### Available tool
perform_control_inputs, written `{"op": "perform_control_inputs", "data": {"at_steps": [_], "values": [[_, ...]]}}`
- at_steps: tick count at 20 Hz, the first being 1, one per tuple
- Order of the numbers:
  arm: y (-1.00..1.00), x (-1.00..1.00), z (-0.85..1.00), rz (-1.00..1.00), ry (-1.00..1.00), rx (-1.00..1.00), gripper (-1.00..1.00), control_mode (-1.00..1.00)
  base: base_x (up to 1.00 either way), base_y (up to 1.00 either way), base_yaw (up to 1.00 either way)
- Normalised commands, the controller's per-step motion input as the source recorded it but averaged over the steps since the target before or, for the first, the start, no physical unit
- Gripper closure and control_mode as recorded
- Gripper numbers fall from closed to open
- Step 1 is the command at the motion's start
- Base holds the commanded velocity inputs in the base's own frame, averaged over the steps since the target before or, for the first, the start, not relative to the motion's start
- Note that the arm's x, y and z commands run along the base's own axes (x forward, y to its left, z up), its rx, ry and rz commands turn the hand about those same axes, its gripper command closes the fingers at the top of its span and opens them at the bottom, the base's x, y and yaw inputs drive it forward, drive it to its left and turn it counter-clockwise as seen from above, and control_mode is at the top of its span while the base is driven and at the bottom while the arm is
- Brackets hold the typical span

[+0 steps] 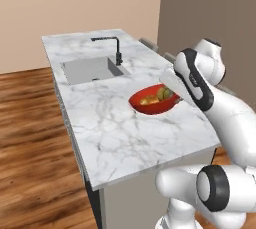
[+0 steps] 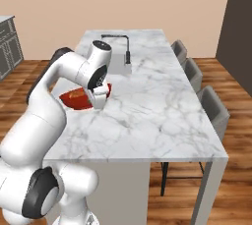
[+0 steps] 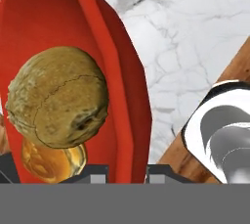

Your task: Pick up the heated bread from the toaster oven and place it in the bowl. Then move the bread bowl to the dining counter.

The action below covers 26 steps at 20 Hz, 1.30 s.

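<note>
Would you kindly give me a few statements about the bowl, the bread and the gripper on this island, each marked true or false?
1. The bowl is on the dining counter. True.
2. The heated bread lies in the bowl. True.
3. The gripper is open, clear of the bowl. False: it is shut on the bowl's rim.
4. The bowl holds nothing else. False: a paler orange-yellow piece lies beside the bread.
5. The bowl sits inside the sink. False: it is on the marble, apart from the sink.
</note>
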Motion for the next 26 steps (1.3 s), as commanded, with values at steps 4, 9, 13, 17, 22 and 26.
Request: {"op": "perform_control_inputs", "data": {"at_steps": [4, 9, 13, 17, 22, 26], "values": [[0.43, 0.4, -0.95, 0.17, 0.0, 0.01, 1.0, -1.0, 0.0, 0.0, 0.0], [0.38, 0.36, -0.99, 0.09, -0.09, 0.02, 1.0, -1.0, 0.0, 0.0, 0.0], [0.29, 0.41, -0.96, 0.02, -0.06, -0.02, 1.0, -1.0, 0.0, 0.0, 0.0], [0.24, 0.53, -0.72, 0.0, 0.0, -0.06, 1.0, -1.0, 0.0, 0.0, 0.0], [0.08, 0.44, -0.34, 0.0, 0.0, -0.02, 1.0, -1.0, 0.0, 0.0, 0.0], [0.02, 0.23, -0.09, 0.0, 0.0, 0.0, -1.0, -1.0, 0.0, 0.0, 0.0]]}}
